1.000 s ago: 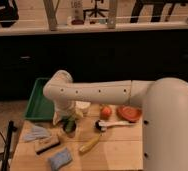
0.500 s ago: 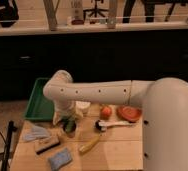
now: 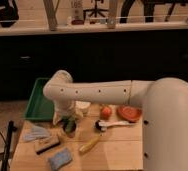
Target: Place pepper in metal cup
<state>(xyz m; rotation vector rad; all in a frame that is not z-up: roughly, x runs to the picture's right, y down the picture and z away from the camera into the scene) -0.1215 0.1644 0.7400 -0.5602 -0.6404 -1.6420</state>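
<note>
My gripper (image 3: 67,119) hangs down from the white arm at the table's left-middle, right over the metal cup (image 3: 70,131). The dark green pepper (image 3: 66,122) shows at the gripper's tip, at the cup's rim. It is not held and rests in the cup. The cup is small and dark-looking, and the gripper partly hides it.
A green tray (image 3: 37,97) lies at the back left. A white cup (image 3: 82,107) stands just behind the gripper. An orange fruit (image 3: 105,112), a dark red bowl (image 3: 129,113), a white-handled tool (image 3: 113,124), a yellow banana-like item (image 3: 89,144), a brush (image 3: 47,144), a blue sponge (image 3: 59,158) and a cloth (image 3: 36,133) lie around.
</note>
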